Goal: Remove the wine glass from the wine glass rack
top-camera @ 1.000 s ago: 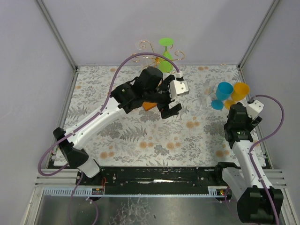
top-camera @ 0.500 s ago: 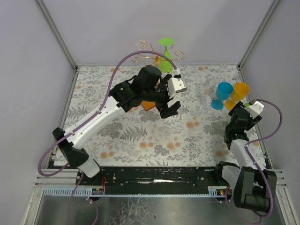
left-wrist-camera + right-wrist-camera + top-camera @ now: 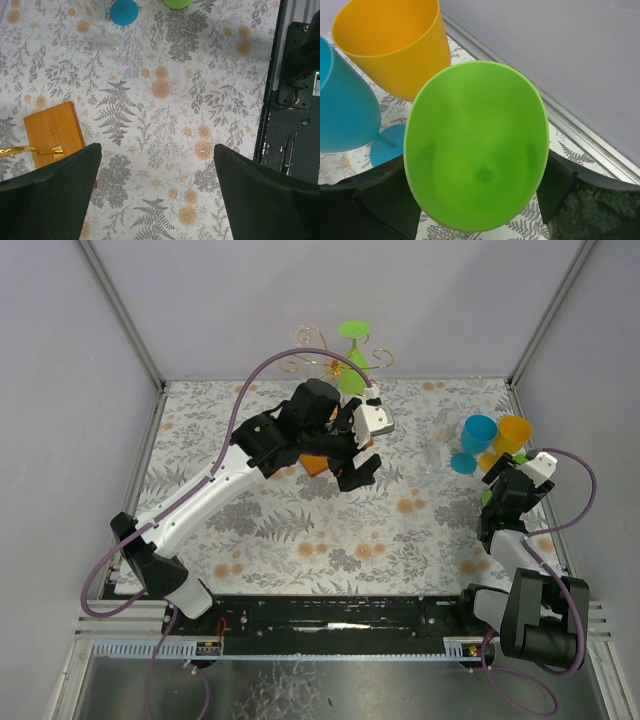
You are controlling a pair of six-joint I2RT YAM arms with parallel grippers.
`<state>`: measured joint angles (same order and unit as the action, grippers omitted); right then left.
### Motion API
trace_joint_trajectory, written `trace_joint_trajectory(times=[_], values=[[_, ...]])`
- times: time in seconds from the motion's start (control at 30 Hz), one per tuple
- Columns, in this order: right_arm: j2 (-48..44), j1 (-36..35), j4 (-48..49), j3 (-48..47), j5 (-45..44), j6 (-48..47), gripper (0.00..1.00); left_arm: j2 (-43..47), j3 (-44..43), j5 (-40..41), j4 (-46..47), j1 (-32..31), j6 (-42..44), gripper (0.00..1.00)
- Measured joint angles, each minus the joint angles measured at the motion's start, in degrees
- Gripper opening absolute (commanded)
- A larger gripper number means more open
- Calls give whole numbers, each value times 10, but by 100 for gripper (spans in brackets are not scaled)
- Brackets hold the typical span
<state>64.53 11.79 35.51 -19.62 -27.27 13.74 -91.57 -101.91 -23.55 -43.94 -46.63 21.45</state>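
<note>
Wine glass [image 3: 349, 380] hangs foot-up on the rack [image 3: 302, 337], just beyond my left claw [image 3: 358, 472] — spread wide, empty — the nearer arm.

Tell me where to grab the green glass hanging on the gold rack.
Probably the bowl, from the near side, a jaw on each side. The green glass hangs upside down on the rack, foot caught up top, bowl hanging free below.
</note>
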Motion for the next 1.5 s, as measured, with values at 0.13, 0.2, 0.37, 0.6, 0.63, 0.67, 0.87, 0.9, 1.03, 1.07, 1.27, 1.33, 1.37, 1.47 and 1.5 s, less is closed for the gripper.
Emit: trace_joint_trajectory(times=[0.13,0.2,0.37,0.6,0.63,0.67,0.87,0.9,1.03,1.07,1.27,1.33,1.37,1.47,1.5], values=[[2,0,2,0,8,-8,92,4,10,-3,1,5,0,94],[2,0,2,0,10,-11,96,4,14,-7,1,8,0,94],[-1,1,-7,-4,14,-16,99,4,16,-16,1,14,0,94],[-40,2,-43,-29,13,-16,99,4,16,-26,2,21,0,94],[-51,2,-48,-31,13,-16,99,4,16,-27,2,23,0,94],[-63,2,-53,-31,13,-16,99,4,16,-29,2,24,0,94],[-122,3,-100,-46,4,-18,99,4,16,-37,6,33,-5,94],[-132,3,-113,-53,1,-17,99,4,15,-37,7,36,-9,94],[-170,3,-169,-112,-12,10,99,4,-3,-35,30,56,-44,97],[-173,4,-181,-137,-11,21,99,4,-16,-33,40,66,-56,99],[-102,6,-275,-376,76,96,99,-3,-115,-26,125,153,-143,100],[-46,6,-308,-478,132,125,99,-14,-147,-28,150,192,-180,100],[-15,6,-322,-525,164,141,100,-24,-163,-28,165,215,-202,100],[71,6,-355,-635,262,191,92,-53,-192,-33,200,281,-271,100],[106,6,-369,-670,304,216,89,-62,-193,-36,210,305,-298,100]])
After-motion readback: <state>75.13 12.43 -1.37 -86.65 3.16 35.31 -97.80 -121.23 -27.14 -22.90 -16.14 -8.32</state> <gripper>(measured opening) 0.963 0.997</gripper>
